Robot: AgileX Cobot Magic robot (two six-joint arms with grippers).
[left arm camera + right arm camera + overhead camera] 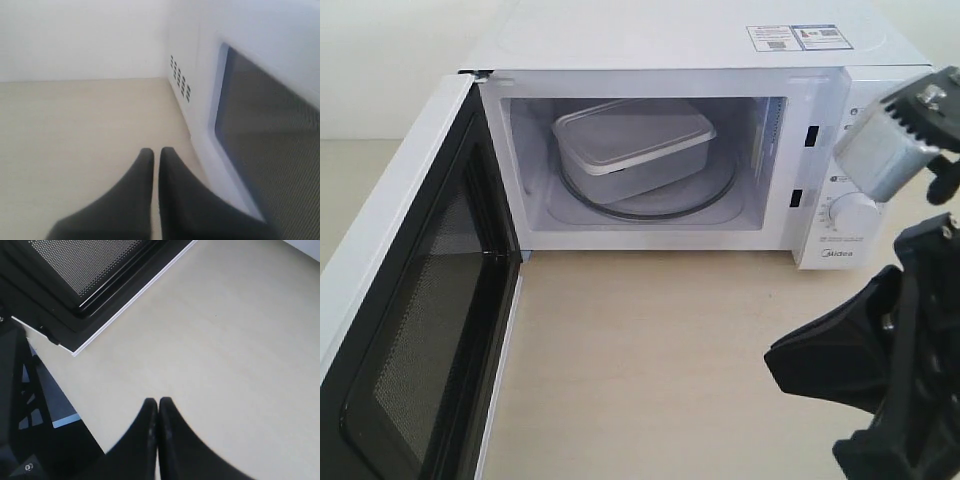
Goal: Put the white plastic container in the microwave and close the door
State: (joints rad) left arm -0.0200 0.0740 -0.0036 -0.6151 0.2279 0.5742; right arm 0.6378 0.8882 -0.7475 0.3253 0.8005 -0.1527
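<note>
Beside the left gripper [156,152] — jaws pressed together, empty — stands the door's [270,135] outer face, swung wide. Well apart from the right gripper [158,402], likewise clenched on nothing, the container [635,148] sits inside the microwave [670,45]. Remaining step, apparently: push the door shut.

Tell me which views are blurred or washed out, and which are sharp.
Exterior view: sharp, but the microwave top is washed out against the wall; the container is clearly lit. Left wrist view: soft all over, the door window hazy. Right wrist view: crisp on the table; the right gripper is a dark silhouette.
</note>
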